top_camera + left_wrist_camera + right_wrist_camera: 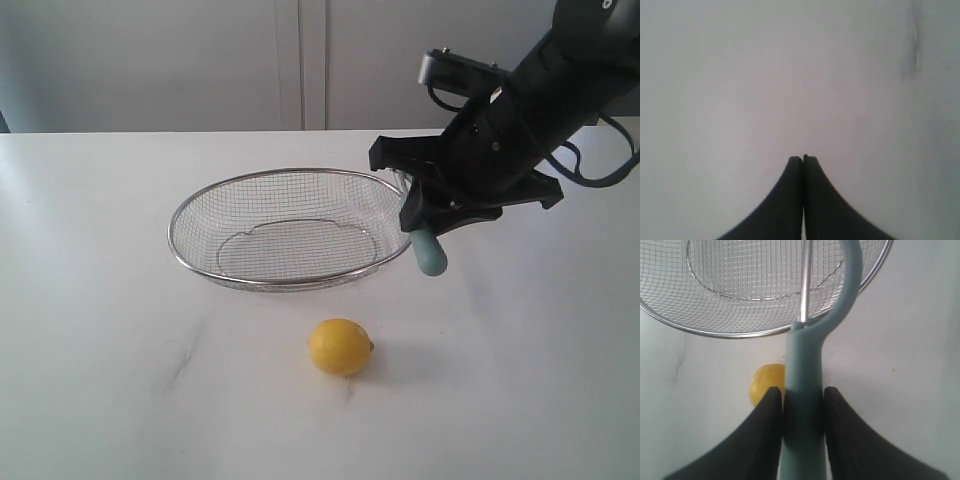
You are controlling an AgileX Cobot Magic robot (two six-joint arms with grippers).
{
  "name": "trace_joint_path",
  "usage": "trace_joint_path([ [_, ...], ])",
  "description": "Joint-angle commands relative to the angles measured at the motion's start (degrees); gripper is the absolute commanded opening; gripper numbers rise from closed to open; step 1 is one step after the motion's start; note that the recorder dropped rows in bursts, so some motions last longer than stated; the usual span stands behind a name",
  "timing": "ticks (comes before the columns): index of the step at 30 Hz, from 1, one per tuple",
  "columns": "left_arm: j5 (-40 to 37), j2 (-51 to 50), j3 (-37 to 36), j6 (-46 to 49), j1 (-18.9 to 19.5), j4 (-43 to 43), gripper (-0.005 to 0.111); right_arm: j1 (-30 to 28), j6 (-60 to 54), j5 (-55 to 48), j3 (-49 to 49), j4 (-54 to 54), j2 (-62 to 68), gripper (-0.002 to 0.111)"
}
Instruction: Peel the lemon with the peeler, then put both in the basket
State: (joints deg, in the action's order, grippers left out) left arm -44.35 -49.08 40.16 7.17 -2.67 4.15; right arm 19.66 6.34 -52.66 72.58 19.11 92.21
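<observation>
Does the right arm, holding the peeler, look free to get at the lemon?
Probably yes. The lemon lies alone on the bare table in front of the basket. Nothing covers it or stands between it and the right end effector, which grips the peeler near the basket's rim.

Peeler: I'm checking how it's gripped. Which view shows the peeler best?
The right wrist view: the peeler is clamped by its teal handle in the right gripper, with loop head and blade seen against the basket. The exterior view shows only the handle's end poking below the gripper. The left wrist view shows none of it.
</observation>
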Motion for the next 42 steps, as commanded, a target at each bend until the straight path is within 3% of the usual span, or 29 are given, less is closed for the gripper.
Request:
trace_joint_path([
  [1,-1.16,-5.89,2.60,5.09,0.14,4.94,0.000,-0.32,-1.65,0.53,-0.23,0.09,-0.73,0.000],
  [7,-0.17,-12.04,4.95,6.78,-2.09,6.35,0.000,-0.32,-2.22,0.53,-0.23,0.09,-0.73,0.000],
  [18,4.98,-25.34,13.26,9.37,-16.67,7.97,0.000,-0.32,-2.20,-0.36,-0.11,0.09,-0.73,0.000],
  [22,7.47,-29.04,15.18,11.21,-18.88,10.44,0.000,-0.32,-2.20,0.36,-0.11,0.09,-0.73,0.000],
  [27,10.17,-35.34,18.71,22.85,-22.08,17.06,0.000,-0.32,-2.59,-0.21,-0.11,-1.01,-0.73,0.000],
  [32,10.44,-39.36,18.96,37.65,-22.77,29.34,0.000,-0.32,-3.54,-0.53,-0.11,-1.66,-0.73,0.000],
  [42,11.37,-45.28,22.25,48.86,-23.02,38.40,0.000,-0.32,-3.78,-4.18,-0.11,-6.29,-0.73,0.000],
])
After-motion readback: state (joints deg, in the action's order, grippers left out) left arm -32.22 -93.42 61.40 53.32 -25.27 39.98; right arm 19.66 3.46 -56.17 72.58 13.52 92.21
